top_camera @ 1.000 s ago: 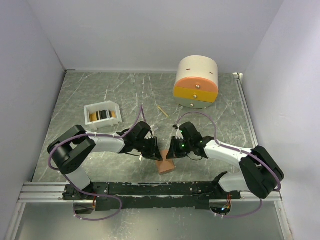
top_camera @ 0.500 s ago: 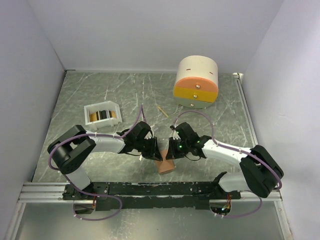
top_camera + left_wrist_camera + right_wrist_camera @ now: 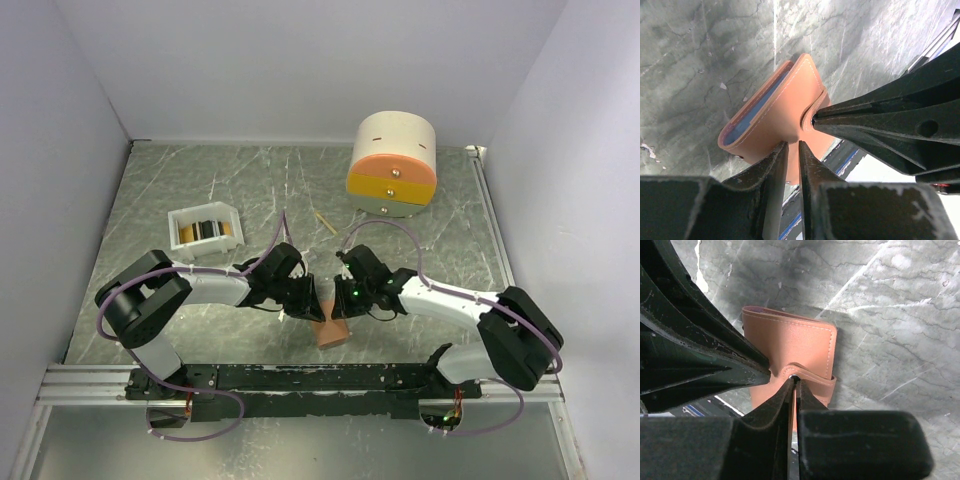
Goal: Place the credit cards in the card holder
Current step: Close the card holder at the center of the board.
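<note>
The salmon-pink card holder (image 3: 331, 333) is closed and sits low between both grippers near the table's front edge. In the left wrist view the card holder (image 3: 771, 117) shows a light blue inner edge. My left gripper (image 3: 792, 145) is nearly closed, pressing on its cover. My right gripper (image 3: 794, 381) is shut on the snap tab (image 3: 810, 377) of the card holder (image 3: 790, 340). In the top view the left gripper (image 3: 313, 301) and right gripper (image 3: 341, 301) meet tip to tip. The credit cards (image 3: 207, 231), dark and gold, stand in a white tray.
The white tray (image 3: 178, 228) is at the back left. A round cream, orange and yellow drawer box (image 3: 392, 165) stands at the back right. A thin wooden stick (image 3: 324, 222) lies between them. Grey walls enclose the table.
My right arm has turned its gripper slightly in place. The left arm and the card holder have barely moved.
</note>
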Motion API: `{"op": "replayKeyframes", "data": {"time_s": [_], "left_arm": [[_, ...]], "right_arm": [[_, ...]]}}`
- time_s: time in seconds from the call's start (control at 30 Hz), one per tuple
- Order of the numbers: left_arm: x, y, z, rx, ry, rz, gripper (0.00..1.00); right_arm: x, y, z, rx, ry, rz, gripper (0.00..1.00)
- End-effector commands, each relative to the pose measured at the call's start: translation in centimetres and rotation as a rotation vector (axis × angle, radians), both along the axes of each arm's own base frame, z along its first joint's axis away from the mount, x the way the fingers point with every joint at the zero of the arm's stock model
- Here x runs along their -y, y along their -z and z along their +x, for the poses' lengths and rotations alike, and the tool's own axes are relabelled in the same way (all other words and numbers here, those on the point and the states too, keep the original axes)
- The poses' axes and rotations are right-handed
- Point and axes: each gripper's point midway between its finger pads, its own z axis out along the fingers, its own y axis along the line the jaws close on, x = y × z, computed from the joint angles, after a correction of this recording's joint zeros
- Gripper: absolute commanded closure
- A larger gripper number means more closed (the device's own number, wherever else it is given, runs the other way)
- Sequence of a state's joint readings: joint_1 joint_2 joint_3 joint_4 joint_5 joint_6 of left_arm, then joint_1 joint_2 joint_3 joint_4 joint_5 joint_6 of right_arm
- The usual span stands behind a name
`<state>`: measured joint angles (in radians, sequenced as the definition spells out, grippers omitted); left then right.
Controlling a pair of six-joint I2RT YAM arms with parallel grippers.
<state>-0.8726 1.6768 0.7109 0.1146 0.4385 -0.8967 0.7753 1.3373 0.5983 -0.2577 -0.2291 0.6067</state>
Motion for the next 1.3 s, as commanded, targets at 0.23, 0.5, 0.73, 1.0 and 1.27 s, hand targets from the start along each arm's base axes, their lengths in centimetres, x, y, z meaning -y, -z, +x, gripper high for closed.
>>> {"op": "replayKeyframes", "data": {"time_s": [0.23, 0.5, 0.73, 1.0, 1.27], "left_arm": [[-1.1, 2.2, 0.1, 0.020, -0.021, 0.089, 0.72], [-1.4, 1.5, 0.2, 0.036, -0.044, 0.093, 0.72], [-1.3, 1.5, 0.3, 0.044, -0.033, 0.082, 0.71], [-1.3, 1.6, 0.2, 0.045, -0.019, 0.087, 0.71], [-1.3, 1.5, 0.2, 0.045, -0.016, 0.087, 0.71]], "right_arm": [[4.2, 5.1, -4.7, -0.146, -0.013, -0.307, 0.97], [1.9, 1.5, -2.6, -0.034, 0.011, -0.259, 0.94], [0.7, -4.3, 1.5, 0.114, 0.102, -0.103, 0.86], [-0.4, -3.4, 1.8, 0.081, 0.082, -0.040, 0.85], [-0.3, -1.2, 1.2, 0.024, 0.049, -0.070, 0.84]]}}
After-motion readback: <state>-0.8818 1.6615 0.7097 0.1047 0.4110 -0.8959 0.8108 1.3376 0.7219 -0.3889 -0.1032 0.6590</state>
